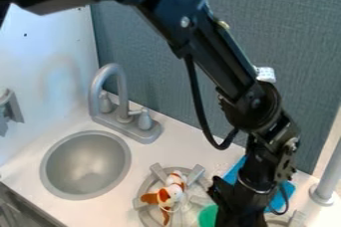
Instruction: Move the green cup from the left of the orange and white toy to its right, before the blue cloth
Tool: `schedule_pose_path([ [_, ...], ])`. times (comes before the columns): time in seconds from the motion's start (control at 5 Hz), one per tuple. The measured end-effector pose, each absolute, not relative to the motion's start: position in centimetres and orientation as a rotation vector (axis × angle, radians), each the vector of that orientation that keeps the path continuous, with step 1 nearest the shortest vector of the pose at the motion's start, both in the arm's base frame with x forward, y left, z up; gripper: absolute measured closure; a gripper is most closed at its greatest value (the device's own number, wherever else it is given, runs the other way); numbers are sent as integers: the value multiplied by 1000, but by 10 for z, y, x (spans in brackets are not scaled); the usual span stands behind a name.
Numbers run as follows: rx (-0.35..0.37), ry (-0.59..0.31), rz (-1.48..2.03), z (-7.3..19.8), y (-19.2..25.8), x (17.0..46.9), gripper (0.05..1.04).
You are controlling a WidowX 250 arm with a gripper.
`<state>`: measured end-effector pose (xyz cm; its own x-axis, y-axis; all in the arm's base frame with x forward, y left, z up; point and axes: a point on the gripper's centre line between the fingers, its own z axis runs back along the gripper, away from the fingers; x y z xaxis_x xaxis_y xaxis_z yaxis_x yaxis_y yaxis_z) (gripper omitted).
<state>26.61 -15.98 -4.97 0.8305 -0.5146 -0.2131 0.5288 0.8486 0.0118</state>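
We see plush dog point(171, 193) on burner point(142, 215), left of gripper point(231, 209), prob ungripped; green thing point(208, 216) just beside gripper. We're not open, but can't tell if shut or holding, so done vs. left unclear.

The bench point(200, 152) looks smooth and matt; the sink bowl point(85, 165) and faucet point(122, 91) look like smooth, dull plastic. The partition point(293, 52) has a rough, cloth-like weave, and the toy dog point(174, 191) looks like soft cloth.
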Motion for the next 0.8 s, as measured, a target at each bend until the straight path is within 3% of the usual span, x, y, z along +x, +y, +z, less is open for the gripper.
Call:
schedule_pose_path([
  [0.4, 48, 270, -488, -64, -142, 263, 973],
  [0.6, 43, 303, -506, -73, -142, 260, 784],
  [0.8, 36, 309, -517, -74, -140, 257, 492],
])
